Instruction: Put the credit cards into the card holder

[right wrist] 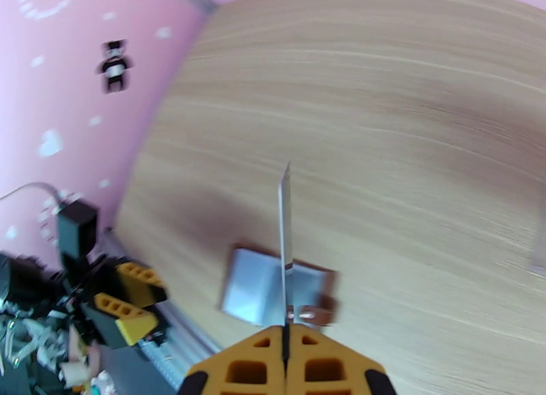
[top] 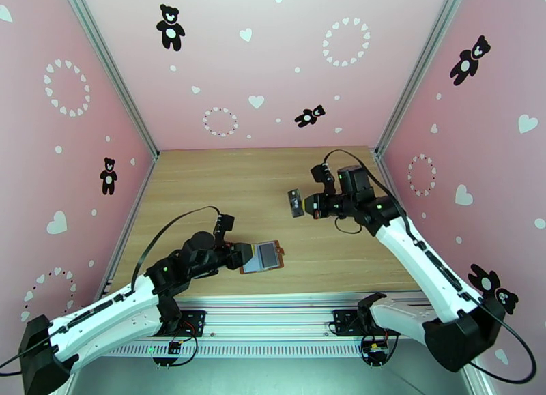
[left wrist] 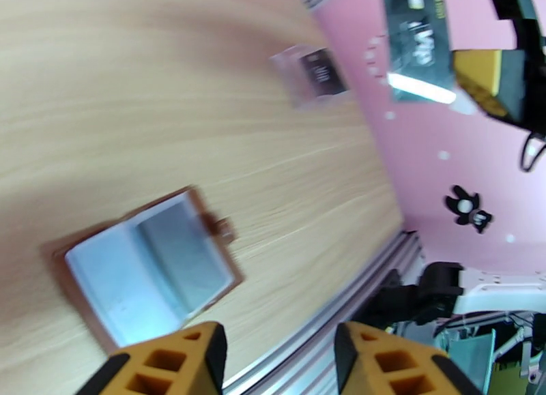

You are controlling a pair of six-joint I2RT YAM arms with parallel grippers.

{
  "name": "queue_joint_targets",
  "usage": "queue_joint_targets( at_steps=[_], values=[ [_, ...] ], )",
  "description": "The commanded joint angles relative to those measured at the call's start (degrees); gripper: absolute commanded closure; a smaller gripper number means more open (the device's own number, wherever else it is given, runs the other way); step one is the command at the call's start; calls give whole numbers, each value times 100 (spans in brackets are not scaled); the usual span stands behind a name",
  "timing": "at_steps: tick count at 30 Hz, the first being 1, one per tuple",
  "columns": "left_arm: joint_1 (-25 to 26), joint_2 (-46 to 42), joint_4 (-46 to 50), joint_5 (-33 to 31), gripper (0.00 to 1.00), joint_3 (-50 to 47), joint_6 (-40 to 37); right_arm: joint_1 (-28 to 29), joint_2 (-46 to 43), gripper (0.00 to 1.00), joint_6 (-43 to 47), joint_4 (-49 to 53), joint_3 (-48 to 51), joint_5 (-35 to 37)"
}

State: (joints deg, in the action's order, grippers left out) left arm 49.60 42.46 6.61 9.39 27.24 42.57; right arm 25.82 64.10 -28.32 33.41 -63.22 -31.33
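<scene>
The right gripper [right wrist: 285,331]'s jaws were pressed together on the lower edge of 1 dark card [right wrist: 284,239]. It held the card upright and edge-on, clear of the table [top: 225,185], beyond the wallet [top: 265,256] and off to its right. The left gripper [left wrist: 276,335]'s jaws stood spread with nothing between them, right at the wallet's left edge. I could not tell whether a finger touched the leather.

The wallet lay open and flat, grey pockets up, its snap tab on the side toward the card. A 2nd dark card seemed to sit in a clear box [left wrist: 314,76] farther beyond the wallet.

To my eye, the card needed lowering and tilting until its leading edge met a pocket mouth. It could then slide in along the pocket rather than down onto it. The left gripper would do well to pin the wallet's left edge, or the light leather might skid away.
</scene>
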Motion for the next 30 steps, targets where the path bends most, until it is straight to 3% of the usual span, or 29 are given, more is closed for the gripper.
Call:
queue_joint_targets(
  at_steps=[1,8,21,26,30],
  values=[
    [-21,-370,-645,489,43,-68,-187,290,-404,100,-625,-782,387,-746],
    [-3,-959,-1241,725,29,-390,-119,992,-884,100,-1488,-1902,1107,-953],
    [14,-827,-1573,797,30,-343,-64,2112,-741,100,-2108,-3092,1470,-860],
    [14,-848,-1678,863,41,-342,75,2239,-642,100,-2160,-3206,1521,-785],
    [21,-944,-1742,912,66,-374,203,2271,-566,100,-2148,-3233,1551,-748]
  ],
)
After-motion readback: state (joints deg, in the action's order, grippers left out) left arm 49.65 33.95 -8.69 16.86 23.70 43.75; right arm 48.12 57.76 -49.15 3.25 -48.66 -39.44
